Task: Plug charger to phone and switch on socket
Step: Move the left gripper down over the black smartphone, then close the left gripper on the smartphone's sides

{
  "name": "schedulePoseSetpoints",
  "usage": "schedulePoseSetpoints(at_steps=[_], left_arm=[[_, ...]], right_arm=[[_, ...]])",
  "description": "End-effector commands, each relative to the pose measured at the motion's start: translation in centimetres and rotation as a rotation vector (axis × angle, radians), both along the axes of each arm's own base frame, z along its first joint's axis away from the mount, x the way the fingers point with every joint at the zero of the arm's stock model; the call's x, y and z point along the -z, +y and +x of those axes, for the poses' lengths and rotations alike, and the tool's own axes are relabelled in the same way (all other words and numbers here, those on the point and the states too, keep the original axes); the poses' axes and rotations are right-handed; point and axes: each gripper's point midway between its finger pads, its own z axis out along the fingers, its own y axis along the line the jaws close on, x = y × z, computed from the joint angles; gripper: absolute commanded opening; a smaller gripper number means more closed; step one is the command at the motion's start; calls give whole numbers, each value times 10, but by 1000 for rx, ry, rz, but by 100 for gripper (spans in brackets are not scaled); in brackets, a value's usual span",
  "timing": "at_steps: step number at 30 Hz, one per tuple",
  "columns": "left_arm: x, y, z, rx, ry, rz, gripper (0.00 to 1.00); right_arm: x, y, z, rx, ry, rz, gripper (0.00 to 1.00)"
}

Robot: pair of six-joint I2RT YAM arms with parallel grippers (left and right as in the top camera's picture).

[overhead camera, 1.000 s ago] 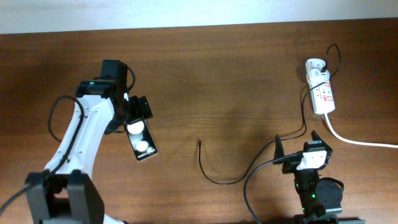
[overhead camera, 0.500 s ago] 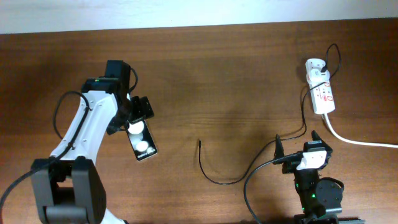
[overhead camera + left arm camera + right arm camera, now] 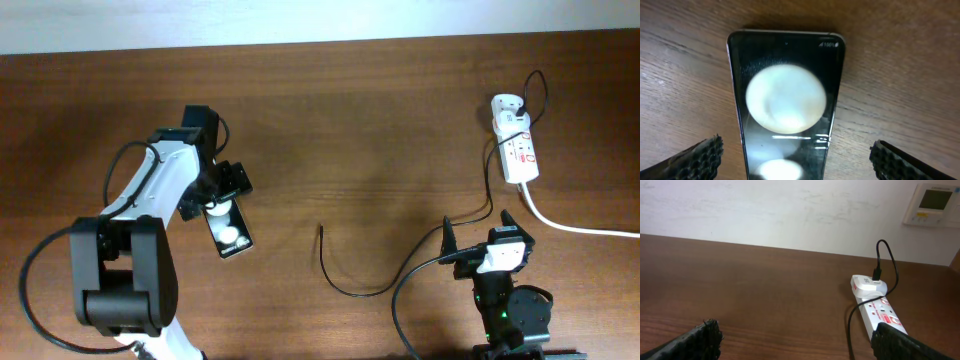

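- Left gripper is released; it hangs over the upper end of the phone, jaws spread to either side of it.
- In the left wrist view both fingertips stand apart from the phone's long edges, with bare table showing in each gap.
- The phone lies flat on the left half of the table, face up; two white circles show on its black face, with small white lettering at one corner – too small to read from overhead.
- The charger is a thin black cable; its free tip lies near the table's middle, well apart from the phone and touching neither gripper.
- From that tip the cable curves toward the front edge, rises to the right past the right gripper, then loops up into the adapter.
- The adapter sits in the far end of the socket, at the table's right rear; a white cord leaves its near end toward the right edge.
- Red marks show on the socket – whether it is switched on I cannot tell.
- Right gripper is also released, jaws wide apart over the front edge of the table; its camera looks across the wood to the socket and a pale wall.
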Motion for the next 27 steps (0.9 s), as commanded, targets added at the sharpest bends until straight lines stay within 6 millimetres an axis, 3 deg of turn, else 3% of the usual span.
schedulePoseSetpoints(at_steps=[1, 12, 19, 27], left_arm=[[11, 5, -9, -19, 34, 13, 99], [12, 5, -11, -20, 41, 12, 99], [28, 4, -28, -45, 82, 6, 99], [30, 3, -21, -45, 50, 3, 99]], right_arm=[[2, -1, 0, 10, 3, 2, 99], [2, -1, 0, 10, 3, 2, 99], [2, -1, 0, 10, 3, 2, 99], [2, -1, 0, 10, 3, 2, 99]])
